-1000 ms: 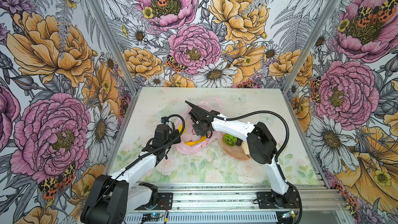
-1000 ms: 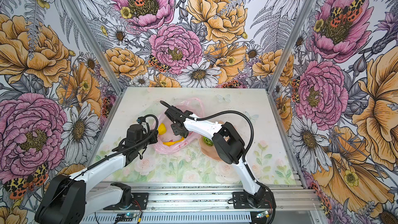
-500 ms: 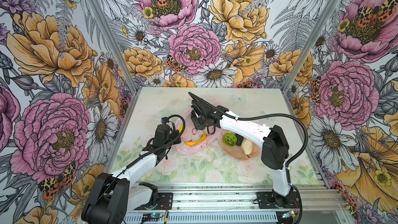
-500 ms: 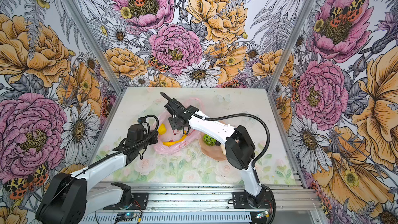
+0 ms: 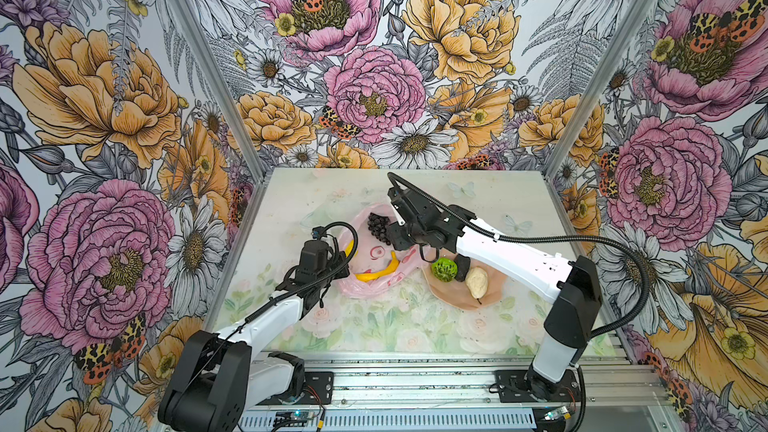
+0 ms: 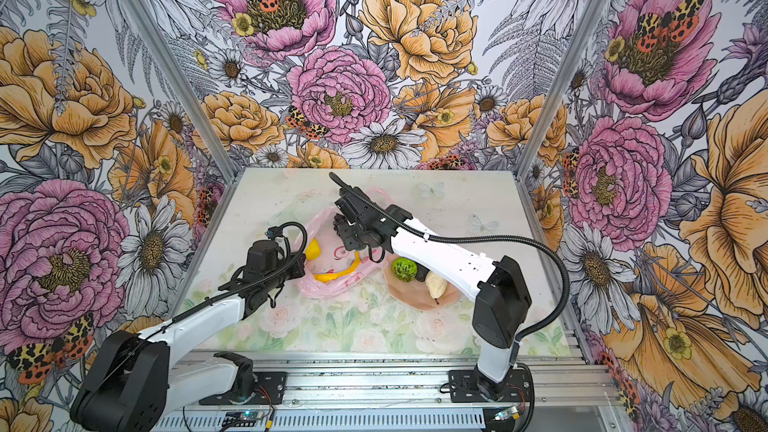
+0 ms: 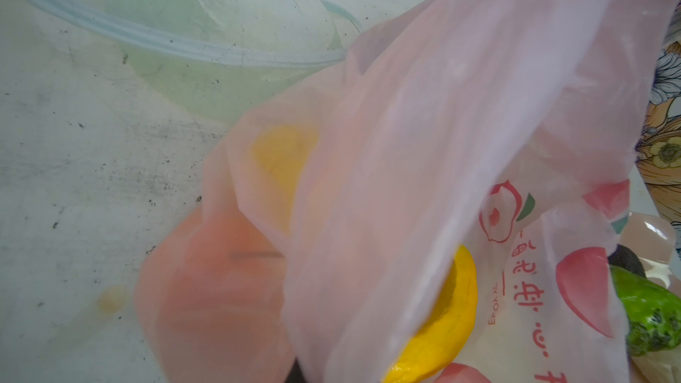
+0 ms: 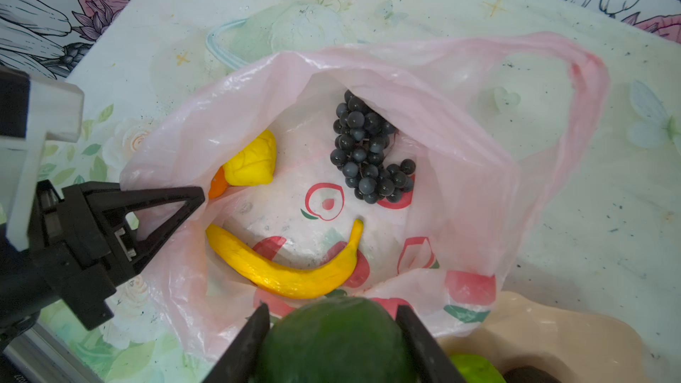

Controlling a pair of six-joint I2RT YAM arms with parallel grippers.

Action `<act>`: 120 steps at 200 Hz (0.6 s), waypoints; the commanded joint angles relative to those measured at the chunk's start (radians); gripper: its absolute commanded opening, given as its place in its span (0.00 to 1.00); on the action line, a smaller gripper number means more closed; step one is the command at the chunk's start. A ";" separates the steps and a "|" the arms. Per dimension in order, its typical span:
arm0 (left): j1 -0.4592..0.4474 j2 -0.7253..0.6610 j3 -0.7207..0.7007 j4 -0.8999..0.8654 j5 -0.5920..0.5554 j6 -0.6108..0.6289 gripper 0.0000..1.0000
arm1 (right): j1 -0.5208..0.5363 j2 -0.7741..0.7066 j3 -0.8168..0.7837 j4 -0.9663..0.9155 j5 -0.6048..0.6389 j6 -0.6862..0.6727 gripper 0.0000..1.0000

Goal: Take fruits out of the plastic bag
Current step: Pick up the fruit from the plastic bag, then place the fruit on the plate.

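Lifted since 1 second ago, the right arm stretches from its raised elbow toward the table's middle. Its right gripper [image 8: 331, 311] is clamped on the dark green rounded toy avocado [image 8: 333, 340], over the edge of the thin translucent pink plastic bag [image 8: 460, 178]. The left gripper [image 8: 184, 197] pinches the bag's rim, jaws closed. Inside, the yellow curved banana [image 8: 287, 274] lies near the avocado, its stem end pointing toward the dark grape bunch [image 8: 368, 149].

Banana [image 8: 283, 270], lemon [image 8: 252, 163], grapes [image 8: 368, 152] inside open pink bag [image 8: 460, 178]
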 commanded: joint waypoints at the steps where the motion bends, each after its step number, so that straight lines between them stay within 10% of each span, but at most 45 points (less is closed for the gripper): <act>1: -0.001 -0.007 0.013 -0.004 -0.017 0.002 0.00 | -0.074 -0.124 -0.106 -0.003 0.003 0.030 0.54; 120: -0.004 0.004 0.011 0.007 -0.027 0.002 0.00 | -0.128 -0.417 -0.561 -0.044 -0.104 0.183 0.53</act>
